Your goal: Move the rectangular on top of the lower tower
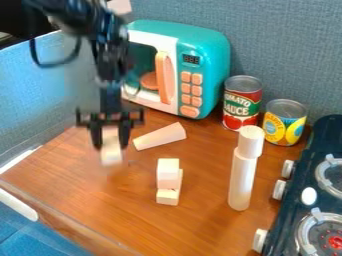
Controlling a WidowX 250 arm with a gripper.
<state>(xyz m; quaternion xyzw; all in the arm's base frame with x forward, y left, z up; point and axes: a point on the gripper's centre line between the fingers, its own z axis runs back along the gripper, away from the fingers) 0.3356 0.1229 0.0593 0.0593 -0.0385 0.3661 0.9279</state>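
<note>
Stove (283,231) sits nearest, and the rectangular block (111,154) is gripped by the claw (111,144) left of the lower tower (168,182), whose offset top could be knocked off if it's lowered crooked.

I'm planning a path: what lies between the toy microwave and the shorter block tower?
A pale tapered block lies on the wooden counter there, in the camera view.
</note>
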